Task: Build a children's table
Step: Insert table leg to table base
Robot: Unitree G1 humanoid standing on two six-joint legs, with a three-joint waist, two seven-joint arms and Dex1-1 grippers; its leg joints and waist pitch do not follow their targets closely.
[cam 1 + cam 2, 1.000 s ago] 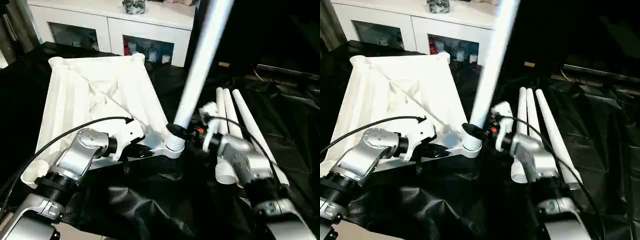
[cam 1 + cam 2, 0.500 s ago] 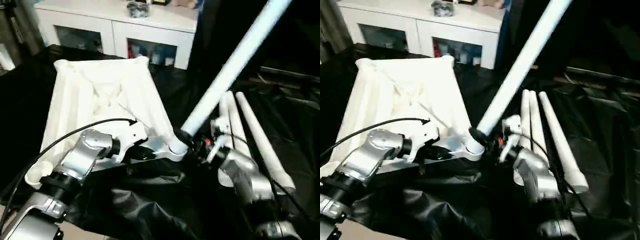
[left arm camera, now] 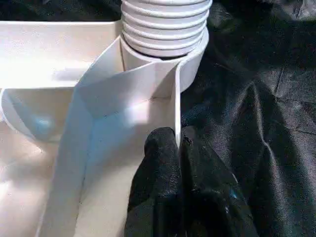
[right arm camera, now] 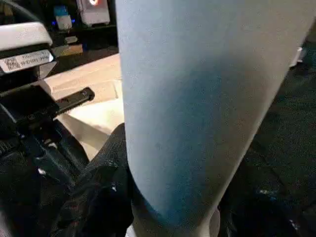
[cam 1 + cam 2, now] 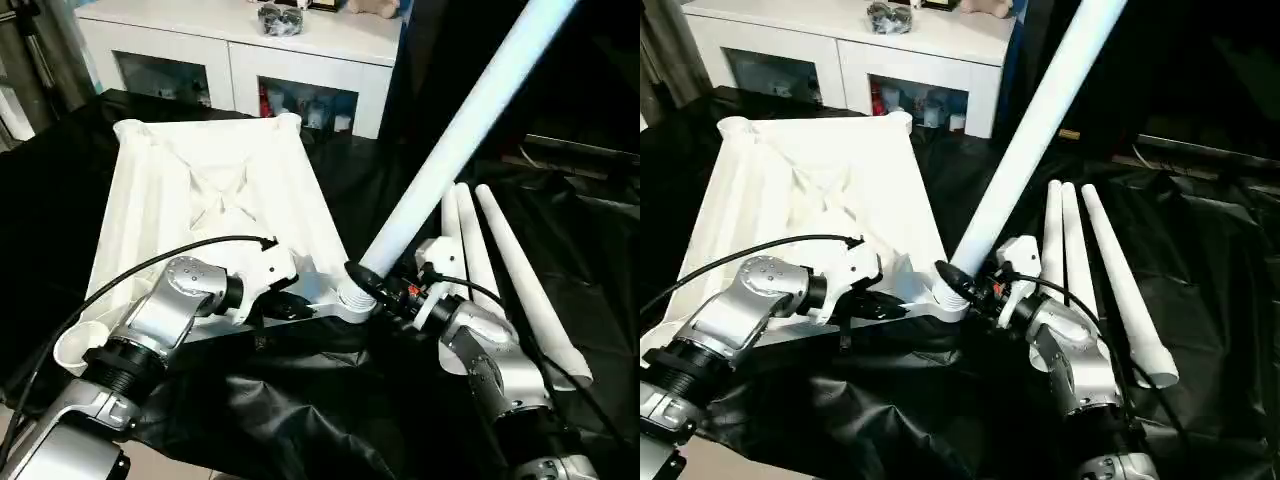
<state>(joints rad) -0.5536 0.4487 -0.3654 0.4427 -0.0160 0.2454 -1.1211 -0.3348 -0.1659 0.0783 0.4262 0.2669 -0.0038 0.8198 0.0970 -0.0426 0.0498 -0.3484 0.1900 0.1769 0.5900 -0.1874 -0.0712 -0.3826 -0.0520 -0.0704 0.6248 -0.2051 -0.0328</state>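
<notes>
Seating a leg: the step in hand is judged to be the fitting of one leg into a corner socket of the upturned table top.
Table top (image 5: 210, 200): laid underside up on black sheeting (image 5: 300, 420), ribs showing; most of it lies beyond the left fingers, which are at its near edge.
Held leg (image 5: 460, 130): it rises steeply away from the right fingers, tilted toward the robot's right, with its ridged foot in the corner socket (image 5: 352, 296) just beside both sets of fingers.
Spare legs (image 5: 510, 270): three are laid side by side on the sheeting, just beyond the right fingers and apart from them.
White cabinet (image 5: 240, 60): it is seen far behind the table top, well apart from both sets of fingers.
Left gripper (image 3: 177, 148): its fingers are pressed together on a thin upright rib of the table top, close beside the socket, so the top is steadied.
Right gripper (image 5: 385, 290): its fingers are closed round the base of the held leg, just above the socket.
Risk, tilt: the leg is judged not square to the socket; if it were turned or pushed in this lean, the ridges could bind or cross.
Risk, slip: the thin rib could slide from the left fingers under a hard push, and the top would shift.
Risk, leverage: the long leg could swing if the right grip loosened.
</notes>
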